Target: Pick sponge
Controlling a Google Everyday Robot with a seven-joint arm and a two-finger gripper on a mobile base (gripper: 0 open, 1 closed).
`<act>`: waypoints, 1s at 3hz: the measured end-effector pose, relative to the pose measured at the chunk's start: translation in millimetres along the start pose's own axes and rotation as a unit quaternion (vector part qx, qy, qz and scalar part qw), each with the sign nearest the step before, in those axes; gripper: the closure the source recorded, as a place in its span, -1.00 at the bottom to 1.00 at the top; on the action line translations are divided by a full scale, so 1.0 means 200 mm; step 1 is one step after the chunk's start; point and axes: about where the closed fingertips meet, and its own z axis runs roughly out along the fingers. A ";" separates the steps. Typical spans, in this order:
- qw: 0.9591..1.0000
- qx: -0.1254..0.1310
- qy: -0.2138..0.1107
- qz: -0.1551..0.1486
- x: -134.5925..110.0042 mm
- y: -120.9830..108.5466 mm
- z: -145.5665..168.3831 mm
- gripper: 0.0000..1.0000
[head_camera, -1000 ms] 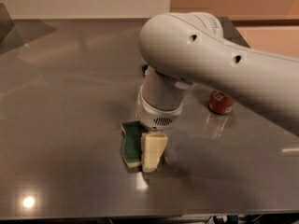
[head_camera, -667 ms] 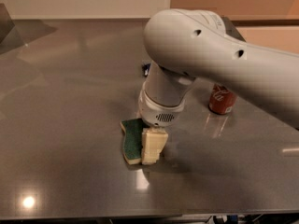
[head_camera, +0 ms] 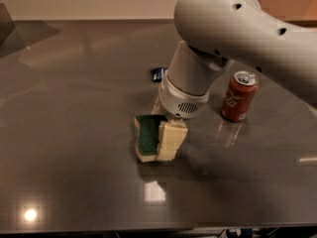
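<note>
The gripper [head_camera: 161,135], at the sponge [head_camera: 146,133], is half hidden by the wrist [head_camera: 185,90]. The arm [head_camera: 247,29] leaves the right edge.

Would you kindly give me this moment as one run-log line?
gripper against green-topped yellow foam sponge | sponge roughly flat, low over grey table | red soda can upright, apart

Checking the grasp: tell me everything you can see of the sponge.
The sponge is a rectangular block with a dark green scouring face over pale yellow foam and wavy edges. It is roughly flat, green face up, on or just above the grey table. The gripper clamps it; one pale finger covers its right edge.
</note>
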 end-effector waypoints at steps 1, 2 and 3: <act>1.000 0.003 -0.022 0.001 -0.02 -0.02 -0.18 1.00; 0.999 0.008 -0.046 -0.009 -0.06 -0.01 -0.36 1.00; 0.996 0.022 -0.076 -0.030 -0.12 0.01 -0.59 1.00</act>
